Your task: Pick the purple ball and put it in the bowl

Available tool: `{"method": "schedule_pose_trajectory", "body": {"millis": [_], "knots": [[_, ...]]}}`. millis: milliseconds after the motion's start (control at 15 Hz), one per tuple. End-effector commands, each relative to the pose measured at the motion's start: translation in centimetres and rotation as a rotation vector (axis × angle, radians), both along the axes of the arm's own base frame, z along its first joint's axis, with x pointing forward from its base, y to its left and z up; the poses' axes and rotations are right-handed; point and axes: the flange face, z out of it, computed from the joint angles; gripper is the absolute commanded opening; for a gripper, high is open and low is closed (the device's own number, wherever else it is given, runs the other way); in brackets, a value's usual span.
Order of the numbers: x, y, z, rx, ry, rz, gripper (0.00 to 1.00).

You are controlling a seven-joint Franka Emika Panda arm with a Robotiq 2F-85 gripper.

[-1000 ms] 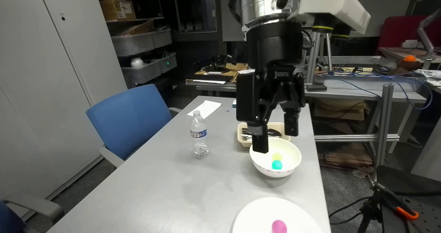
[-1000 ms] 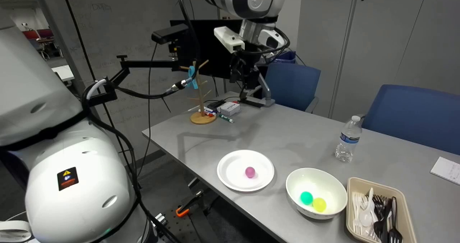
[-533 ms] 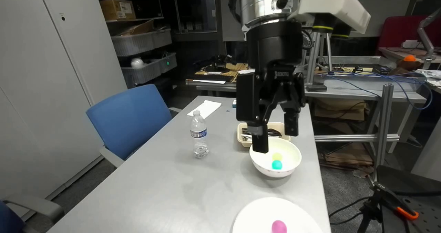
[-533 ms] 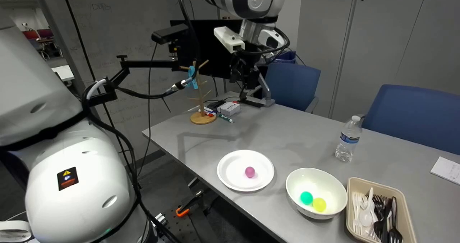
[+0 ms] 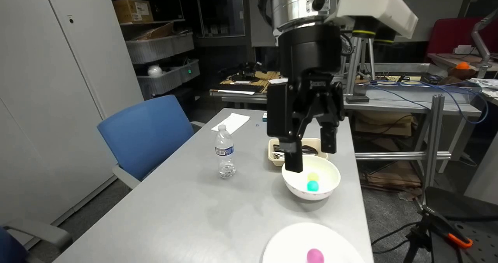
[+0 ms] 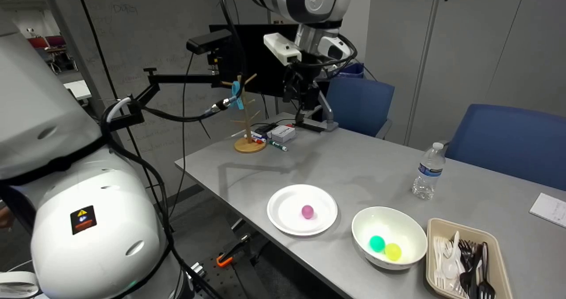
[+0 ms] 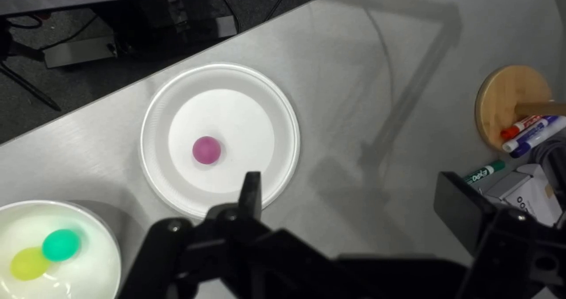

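Observation:
The purple ball rests on a flat white plate. In the wrist view the ball sits left of the plate's middle. The white bowl stands beside the plate on the table and holds a teal-green ball and a yellow ball. The bowl is partly cut off at the lower left of the wrist view. My gripper is open and empty, high above the table. In the wrist view its left finger overlaps the plate's lower rim. It also shows open in an exterior view.
A beige cutlery tray stands beside the bowl. A water bottle stands behind the bowl. A wooden stand, markers and a small white box are at the table's far end. The plate lies close to a table edge.
The arm, the balls and the bowl have not visibly moved. A small blurred brownish thing has come in at the far left edge of an exterior view.

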Motion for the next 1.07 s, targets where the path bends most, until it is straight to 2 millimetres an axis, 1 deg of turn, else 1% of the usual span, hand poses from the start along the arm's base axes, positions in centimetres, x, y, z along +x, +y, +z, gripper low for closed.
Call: {"method": "schedule_pose_trajectory", "body": {"millis": [0,200,600,733,933,1000], "knots": [[0.4,-1.1,-0.6,-0.054,-0.057,-0.001,1.0],[0.8,-2.4,-1.7,-0.11,-0.133,0.004,1.0],[2.0,-5.0,-6.4,-0.179,-0.299,0.02,1.0],[2.4,-5.6,-8.0,-0.192,-0.329,0.022,1.0],[2.7,-6.6,-10.3,-0.198,-0.327,-0.002,1.0],[2.5,-5.8,-9.3,-0.185,-0.311,-0.009,1.0]]}}
